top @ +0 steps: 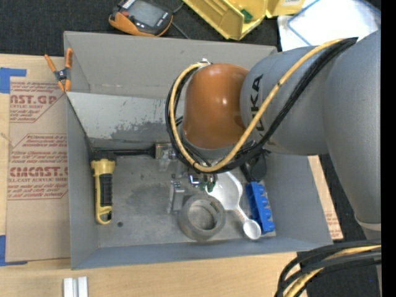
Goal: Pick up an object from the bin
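Bin [136, 197] floor holds tape roll [201, 218], hole upward.

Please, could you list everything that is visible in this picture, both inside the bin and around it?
hand tool: one, yellow and black, left of the bin floor
dark bar: one, black, along the back wall; its kind is unclear
roll of tape: one, grey, lying flat at front middle
spoon: one, white, right of the roll
block: one, blue, right of the spoon
bin: one, grey metal
small device: one, orange and black, behind the bin
yellow boxes: count unclear, behind the bin
gripper: one, metal, low beside the roll
arm: one, grey, with orange cover, from the right
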You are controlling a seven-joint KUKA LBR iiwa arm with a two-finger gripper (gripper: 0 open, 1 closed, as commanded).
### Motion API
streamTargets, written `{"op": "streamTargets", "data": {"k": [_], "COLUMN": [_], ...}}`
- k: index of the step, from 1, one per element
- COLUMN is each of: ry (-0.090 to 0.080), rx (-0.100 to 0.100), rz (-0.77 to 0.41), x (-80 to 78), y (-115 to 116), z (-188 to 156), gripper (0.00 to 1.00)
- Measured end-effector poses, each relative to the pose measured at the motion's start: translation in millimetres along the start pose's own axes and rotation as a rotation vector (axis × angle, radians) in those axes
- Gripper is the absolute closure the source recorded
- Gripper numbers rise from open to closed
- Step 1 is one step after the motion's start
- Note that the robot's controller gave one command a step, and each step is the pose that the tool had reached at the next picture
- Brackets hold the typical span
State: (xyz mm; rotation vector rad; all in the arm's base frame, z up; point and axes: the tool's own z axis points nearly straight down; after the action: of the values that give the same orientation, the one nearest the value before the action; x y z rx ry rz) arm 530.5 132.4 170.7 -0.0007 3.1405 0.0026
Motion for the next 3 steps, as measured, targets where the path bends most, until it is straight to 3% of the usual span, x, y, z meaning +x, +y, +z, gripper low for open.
{"op": "streamTargets", "data": {"k": [1, 2, 3], "ry": [0.000, 0.000, 0.002], "rx": [0.000, 0.001, 0.003], "rz": [0.000, -0.170, -0.173], "x": [0.0, 10.0, 16.1], "y": [0, -51, -57], "z": [0, 30, 31], "gripper": [0.00, 0.00, 0.00]}}
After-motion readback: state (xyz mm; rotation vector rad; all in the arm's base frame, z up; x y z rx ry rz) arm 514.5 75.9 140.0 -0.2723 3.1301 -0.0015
